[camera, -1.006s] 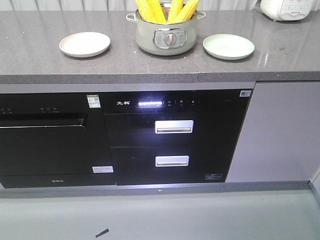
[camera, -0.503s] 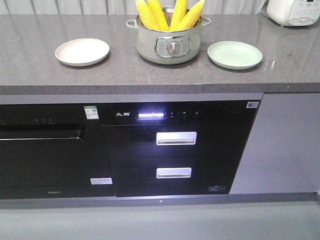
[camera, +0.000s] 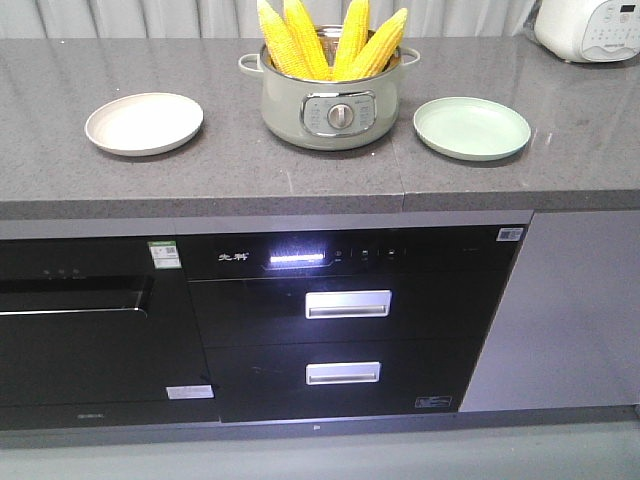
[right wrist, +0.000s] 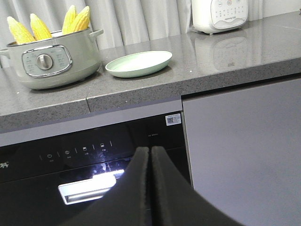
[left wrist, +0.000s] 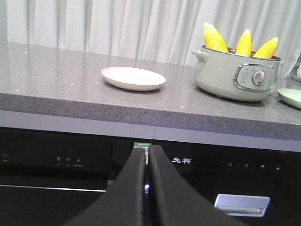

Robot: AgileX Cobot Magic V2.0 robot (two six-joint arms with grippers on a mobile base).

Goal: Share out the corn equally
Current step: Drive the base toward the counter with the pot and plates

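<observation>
While corn (camera: 305, 40) stands potted, end effectors (left wrist: 146, 150) (right wrist: 150, 150) pinched

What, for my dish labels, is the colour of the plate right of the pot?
Pale mint green: the round plate shows best in the front-facing view.

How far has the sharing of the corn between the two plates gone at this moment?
Nothing looks done: all four corn cobs stand in the pot, and the beige plate and the green plate are bare. Nothing is in hand: the left pincer and the right pincer are shut and empty. Left: everything, presumably two cobs per plate.
</observation>
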